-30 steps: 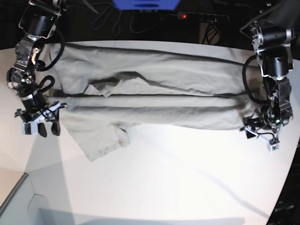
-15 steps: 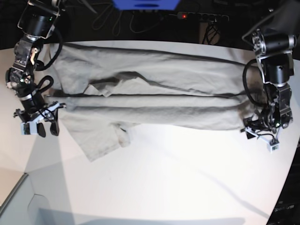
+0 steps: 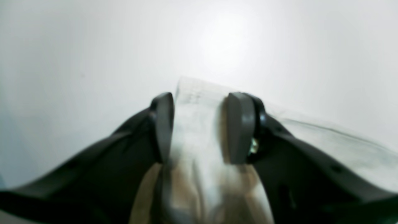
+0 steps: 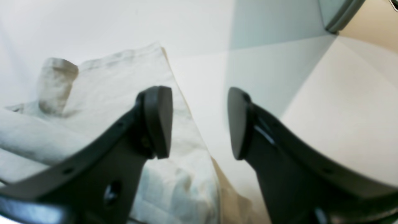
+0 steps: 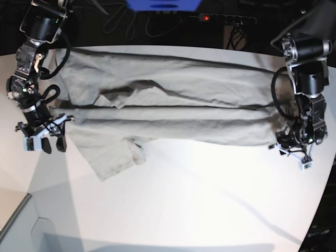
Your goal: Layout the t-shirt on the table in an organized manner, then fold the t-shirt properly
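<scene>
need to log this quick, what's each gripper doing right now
Left gripper: jaws around a fold of the t-shirt, not fully shut.
Right gripper: open, empty, at the shirt's edge.

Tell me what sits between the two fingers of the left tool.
In the left wrist view, a fold of the light grey-beige cloth t-shirt fills the gap between the left tool's dark fingers, with the white table beyond.

place: lab | cues: 2 robot arms [image 5: 32,79]; white table [image 5: 199,199]; power strip [image 5: 223,19]
</scene>
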Controlling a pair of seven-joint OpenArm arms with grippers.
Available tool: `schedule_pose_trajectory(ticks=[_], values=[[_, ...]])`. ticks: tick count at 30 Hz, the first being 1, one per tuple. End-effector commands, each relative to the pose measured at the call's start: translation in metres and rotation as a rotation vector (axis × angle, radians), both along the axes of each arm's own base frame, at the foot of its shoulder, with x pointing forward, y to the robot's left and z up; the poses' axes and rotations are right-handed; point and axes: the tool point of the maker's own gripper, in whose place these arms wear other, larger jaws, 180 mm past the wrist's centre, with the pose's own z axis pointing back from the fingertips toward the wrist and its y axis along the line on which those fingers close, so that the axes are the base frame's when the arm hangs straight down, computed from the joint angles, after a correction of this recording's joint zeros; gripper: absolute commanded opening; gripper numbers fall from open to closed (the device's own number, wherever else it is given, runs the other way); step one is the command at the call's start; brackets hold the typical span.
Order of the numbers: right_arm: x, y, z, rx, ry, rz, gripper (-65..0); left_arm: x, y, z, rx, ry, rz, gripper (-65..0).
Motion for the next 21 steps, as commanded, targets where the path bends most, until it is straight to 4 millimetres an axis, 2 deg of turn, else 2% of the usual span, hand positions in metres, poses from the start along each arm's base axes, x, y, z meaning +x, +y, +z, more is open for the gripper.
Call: schedule_pose_trajectory(ticks=[1,6,12,21], values=[[0.008,-0.001,0.019,0.002,-0.063,0.020,-35.8,0.016,0.008,0.019,0.016,-0.055,0.005,-37.3],[0.009,-0.001,0.019,0.002,-0.065,0.020,-35.8,0.018,0.009,0.021,0.023,-0.079,0.009,-37.3],[0.009,-0.001,0.020,0.002,-0.066,0.020,-35.8,0.007,0.009,0.001,0.003,-0.035,0.025,-37.3],[0.011,-0.001,0.022,0.002,-0.071,0.020,-35.8,0.006,0.007,-0.001,-0.003,-0.025,0.023,-39.8]])
